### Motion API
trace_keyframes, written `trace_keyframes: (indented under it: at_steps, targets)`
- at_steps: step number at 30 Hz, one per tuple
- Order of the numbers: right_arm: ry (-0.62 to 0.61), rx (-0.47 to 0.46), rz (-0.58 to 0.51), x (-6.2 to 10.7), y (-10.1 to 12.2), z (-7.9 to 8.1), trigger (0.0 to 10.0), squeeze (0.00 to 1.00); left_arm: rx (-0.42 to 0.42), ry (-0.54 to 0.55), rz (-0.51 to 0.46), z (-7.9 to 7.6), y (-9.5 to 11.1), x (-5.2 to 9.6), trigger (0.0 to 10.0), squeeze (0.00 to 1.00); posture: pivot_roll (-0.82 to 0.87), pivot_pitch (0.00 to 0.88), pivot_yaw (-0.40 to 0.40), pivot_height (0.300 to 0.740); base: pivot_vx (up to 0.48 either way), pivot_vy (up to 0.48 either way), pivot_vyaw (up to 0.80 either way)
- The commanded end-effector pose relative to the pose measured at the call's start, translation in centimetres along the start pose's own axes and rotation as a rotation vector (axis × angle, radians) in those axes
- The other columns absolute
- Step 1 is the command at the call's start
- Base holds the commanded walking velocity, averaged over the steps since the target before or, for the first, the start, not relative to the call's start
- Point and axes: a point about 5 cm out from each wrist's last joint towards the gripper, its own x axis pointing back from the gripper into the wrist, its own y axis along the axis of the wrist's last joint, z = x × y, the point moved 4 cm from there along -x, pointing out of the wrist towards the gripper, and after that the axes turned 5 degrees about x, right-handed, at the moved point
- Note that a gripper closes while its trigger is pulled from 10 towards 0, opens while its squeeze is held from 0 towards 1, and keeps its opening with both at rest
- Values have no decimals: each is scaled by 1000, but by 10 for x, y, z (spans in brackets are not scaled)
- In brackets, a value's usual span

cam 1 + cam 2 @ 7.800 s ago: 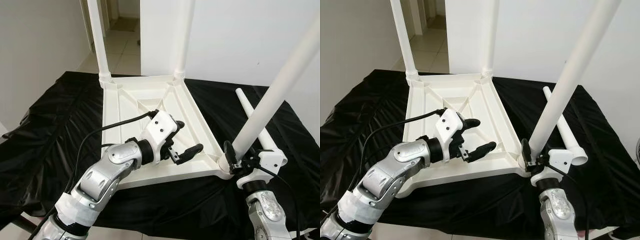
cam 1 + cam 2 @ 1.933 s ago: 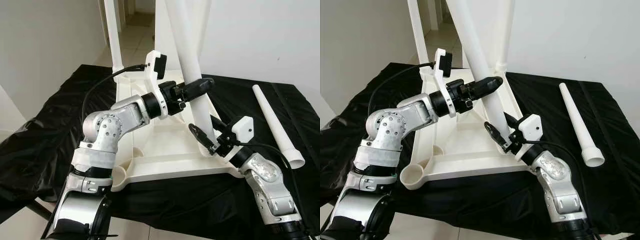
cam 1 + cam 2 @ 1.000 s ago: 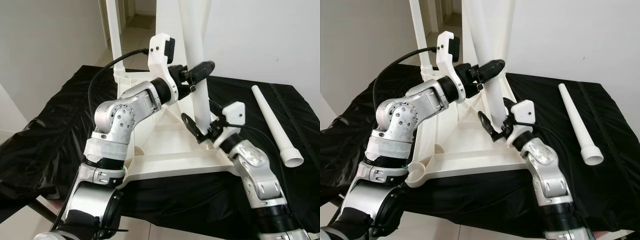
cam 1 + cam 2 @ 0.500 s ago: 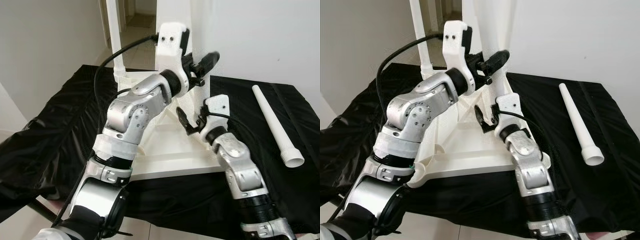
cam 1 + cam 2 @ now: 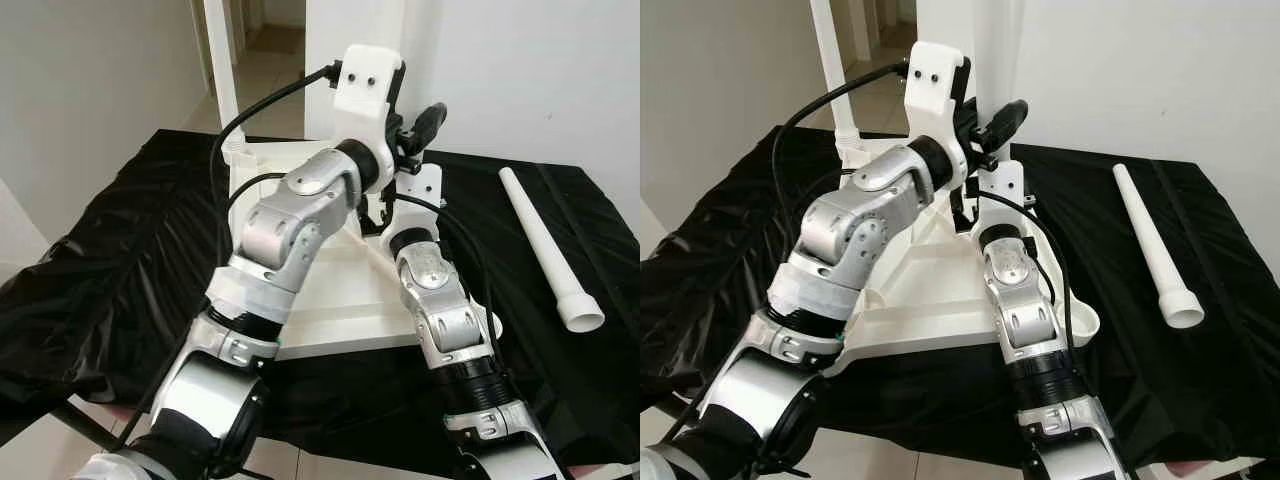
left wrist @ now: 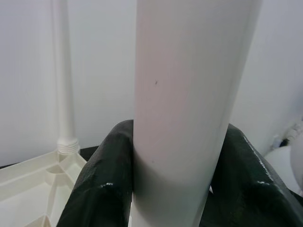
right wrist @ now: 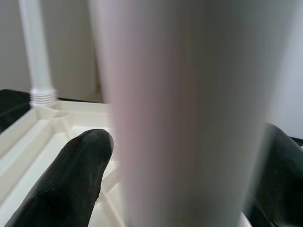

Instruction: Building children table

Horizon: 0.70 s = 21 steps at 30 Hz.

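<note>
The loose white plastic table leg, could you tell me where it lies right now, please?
The loose white plastic table leg lies flat on the black cloth at the robot's right, beside the upturned white table top and apart from both arms.

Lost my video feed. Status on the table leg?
Left pincer clamped on upright table leg. Right pincer around same leg, lower, grip unclear. Spare leg lies on black cloth, clear.
</note>
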Motion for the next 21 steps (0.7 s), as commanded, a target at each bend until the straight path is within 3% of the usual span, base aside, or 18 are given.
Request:
trace_keyframes:
  at_steps: [1,9,19,20,21]
  targets:
    - [-41,3,-4,-2,2,0,10000,0,-24,29,-33,-1,6,-3,10000,0,-47,13,15,740,0,0,0]
    - [-100,14,27,1,-6,0,10000,0,-36,51,-46,4,7,-5,10000,0,-42,6,6,740,0,0,0]
    - [-87,2,38,0,-12,12,10000,0,-45,49,-70,3,11,-8,10000,0,-37,0,-1,740,0,0,0]
    - [-88,7,31,0,-12,13,9020,0,-46,46,-76,1,12,-9,10000,0,-33,0,-3,740,0,0,0]
    - [-88,7,31,0,-12,13,9020,0,-46,46,-76,1,12,-9,10000,0,-33,0,-3,740,0,0,0]
